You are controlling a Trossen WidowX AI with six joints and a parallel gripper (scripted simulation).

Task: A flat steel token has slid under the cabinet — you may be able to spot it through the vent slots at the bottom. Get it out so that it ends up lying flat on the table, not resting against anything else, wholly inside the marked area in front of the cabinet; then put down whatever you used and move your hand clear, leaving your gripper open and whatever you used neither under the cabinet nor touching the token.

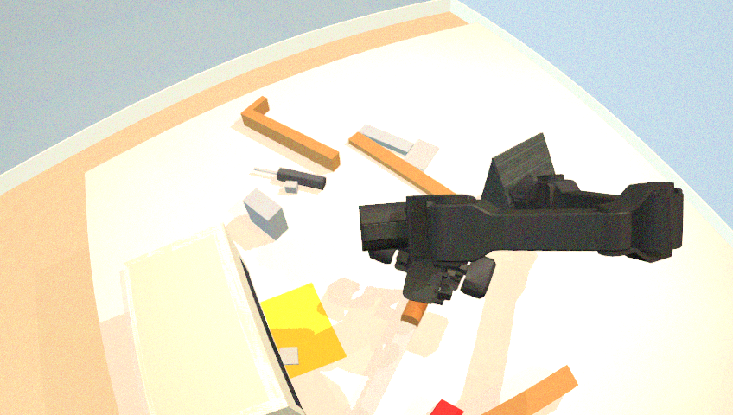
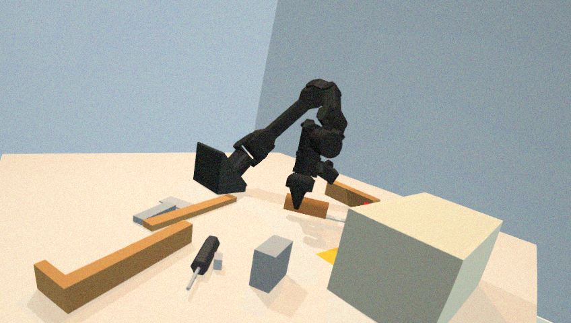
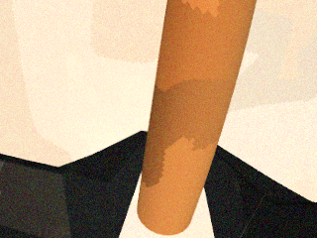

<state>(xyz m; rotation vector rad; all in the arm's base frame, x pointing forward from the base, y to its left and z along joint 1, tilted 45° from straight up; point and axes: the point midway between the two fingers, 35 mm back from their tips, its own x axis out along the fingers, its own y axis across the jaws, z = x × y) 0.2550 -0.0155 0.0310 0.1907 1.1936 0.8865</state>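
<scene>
My gripper (image 1: 426, 297) (image 2: 297, 206) (image 3: 174, 143) points down and is shut on an orange round handle (image 1: 414, 312) (image 2: 308, 207) (image 3: 198, 93), held low over the table. In the exterior view a thin grey rod (image 2: 334, 219) sticks out of the handle toward the cream cabinet (image 1: 195, 318) (image 2: 400, 256). The yellow marked area (image 1: 303, 328) (image 2: 329, 255) lies in front of the cabinet. A small flat grey square, likely the token (image 1: 289, 354), lies on the yellow right at the cabinet's front edge. My gripper is to the right of the yellow area, apart from it.
An orange L-shaped bar (image 1: 290, 136) (image 2: 108, 268), an orange stick (image 1: 396, 164) (image 2: 188, 210) over a grey plate (image 1: 385, 137) (image 2: 158, 210), a dark screwdriver (image 1: 301, 178) (image 2: 205, 254) and a grey block (image 1: 264, 213) (image 2: 270, 262) lie behind. Another orange bar (image 1: 534, 393) (image 2: 350, 194) and a red patch (image 1: 446, 408) lie to the front right.
</scene>
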